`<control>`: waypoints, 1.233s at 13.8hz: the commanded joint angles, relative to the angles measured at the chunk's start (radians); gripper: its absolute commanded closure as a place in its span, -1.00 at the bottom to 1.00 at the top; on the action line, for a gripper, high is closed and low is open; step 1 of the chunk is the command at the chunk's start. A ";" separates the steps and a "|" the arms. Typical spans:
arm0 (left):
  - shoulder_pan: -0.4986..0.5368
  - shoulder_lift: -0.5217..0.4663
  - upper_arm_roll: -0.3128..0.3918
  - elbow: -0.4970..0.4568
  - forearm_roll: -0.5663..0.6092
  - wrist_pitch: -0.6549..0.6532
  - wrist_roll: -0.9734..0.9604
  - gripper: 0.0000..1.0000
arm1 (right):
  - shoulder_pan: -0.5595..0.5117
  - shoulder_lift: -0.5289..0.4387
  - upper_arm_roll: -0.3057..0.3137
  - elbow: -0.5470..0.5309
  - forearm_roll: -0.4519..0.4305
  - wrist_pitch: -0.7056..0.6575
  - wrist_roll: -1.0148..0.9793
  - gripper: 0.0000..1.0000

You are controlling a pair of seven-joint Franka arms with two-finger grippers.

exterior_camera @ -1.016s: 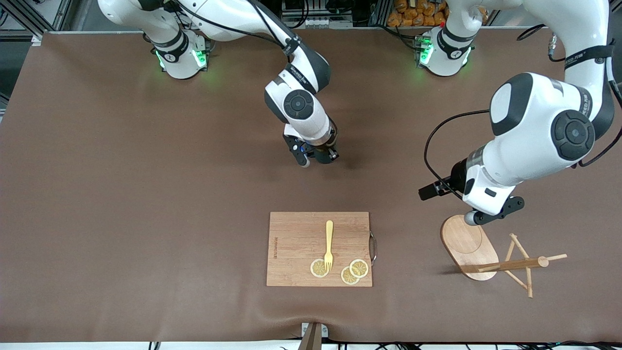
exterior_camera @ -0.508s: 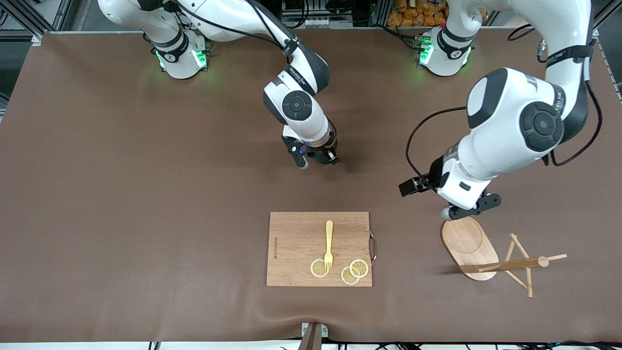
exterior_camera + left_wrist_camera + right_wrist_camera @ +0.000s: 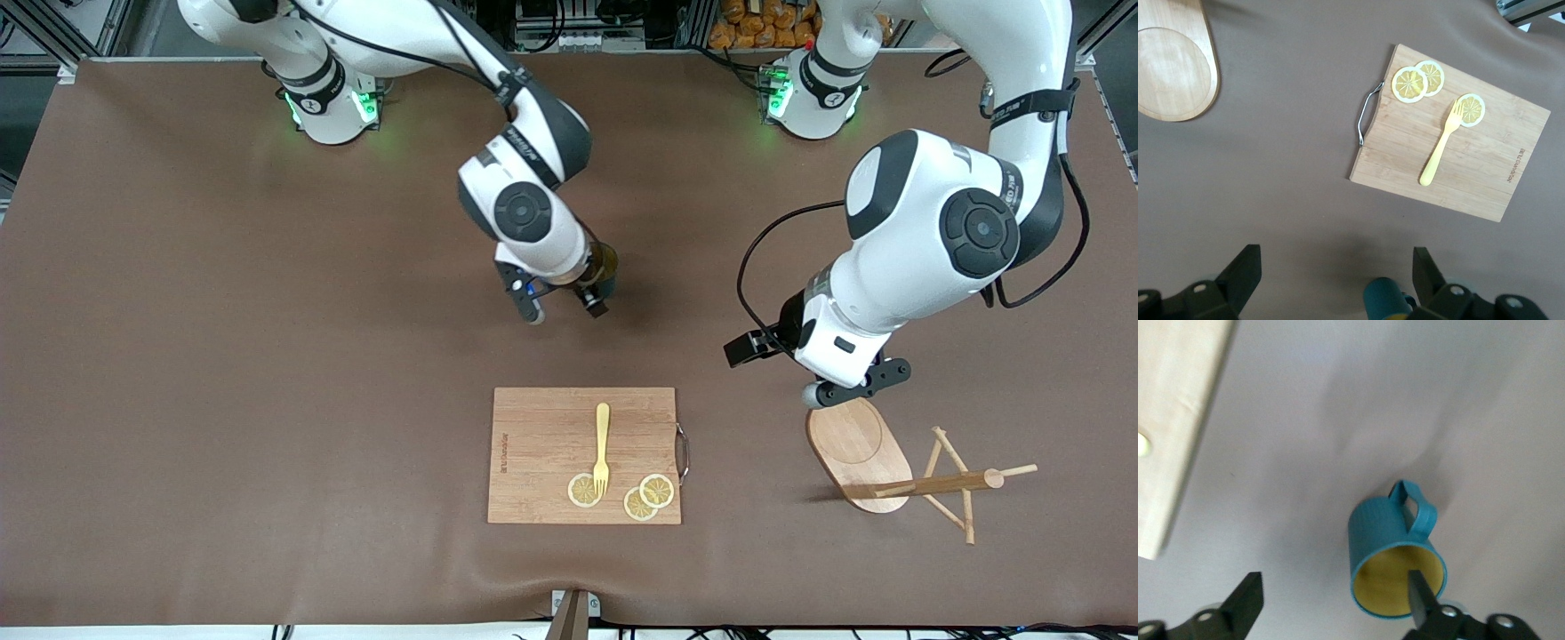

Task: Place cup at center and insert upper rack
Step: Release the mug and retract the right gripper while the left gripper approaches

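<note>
The right gripper is hovering, jaws spread, apparently over the upright cup, while the left gripper, jaws spread, is hanging over bare table.

Front view: cup mostly hidden under the right arm's wrist; only a sliver of rim shows.

Right wrist view: cup rim partly covered by one finger of the right gripper; cutting board cut off at frame edge and blurred.

Left wrist view: mug tree base cut off at the edge, post and pegs out of frame. Cup cut by frame edge.

Front view: board's printed text too small to read.
</note>
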State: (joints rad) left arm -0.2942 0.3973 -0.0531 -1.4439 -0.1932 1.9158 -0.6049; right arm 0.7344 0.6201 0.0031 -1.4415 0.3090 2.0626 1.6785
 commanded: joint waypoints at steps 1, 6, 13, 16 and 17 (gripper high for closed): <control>-0.010 0.023 -0.001 0.017 -0.002 0.043 -0.039 -1.00 | -0.105 -0.095 0.014 -0.008 -0.001 -0.144 -0.171 -1.00; -0.112 0.057 0.001 0.017 0.099 0.081 -0.105 -1.00 | -0.343 -0.224 0.015 -0.011 -0.001 -0.373 -0.610 -1.00; -0.374 0.100 0.001 0.017 0.311 0.100 -0.361 -1.00 | -0.543 -0.327 0.015 -0.014 -0.224 -0.565 -1.144 -1.00; -0.497 0.143 0.004 0.019 0.398 0.134 -0.499 -1.00 | -0.596 -0.387 0.014 -0.020 -0.234 -0.588 -1.317 -1.00; -0.534 0.162 0.004 0.020 0.449 0.138 -0.566 -1.00 | -0.622 -0.414 0.014 -0.029 -0.254 -0.587 -1.441 -1.00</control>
State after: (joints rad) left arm -0.7640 0.5196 -0.0625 -1.4436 0.1759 2.0369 -1.0741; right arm 0.1707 0.2860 -0.0037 -1.4263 0.0891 1.4785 0.4029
